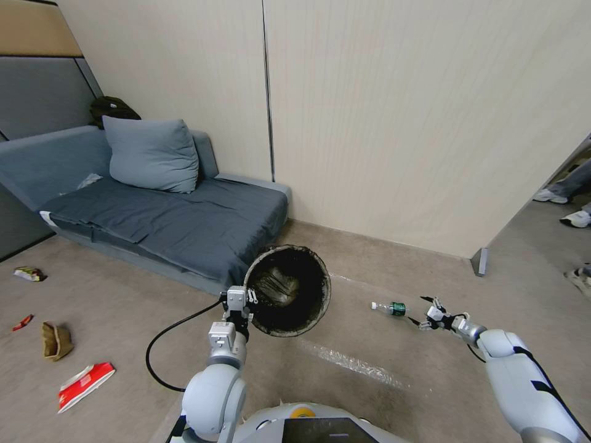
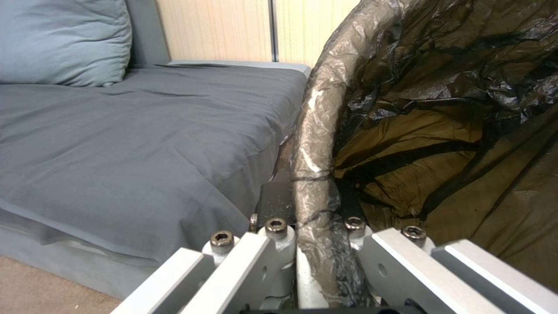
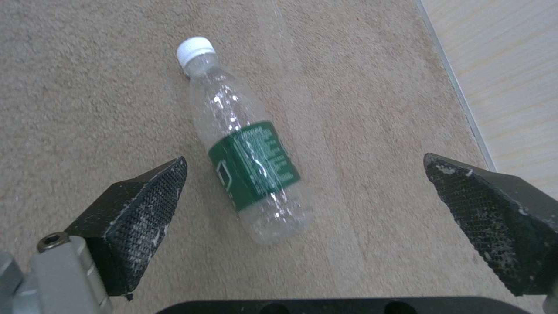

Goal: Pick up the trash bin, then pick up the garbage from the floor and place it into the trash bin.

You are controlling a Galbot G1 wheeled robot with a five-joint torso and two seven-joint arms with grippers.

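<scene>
Bin [image 1: 289, 289] is held off the floor, rim pinched by left gripper [image 1: 239, 303]; bottle pickup is in hand, right gripper [image 3: 302, 192] spread wide above bottle [image 3: 247, 150] lying between its pads [image 3: 139, 205], so descent and closure are needed.

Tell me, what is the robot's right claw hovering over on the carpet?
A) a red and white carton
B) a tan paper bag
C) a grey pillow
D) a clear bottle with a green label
D: the right gripper hangs open above the clear bottle, which lies on its side on the carpet, touched by neither pad.
</scene>
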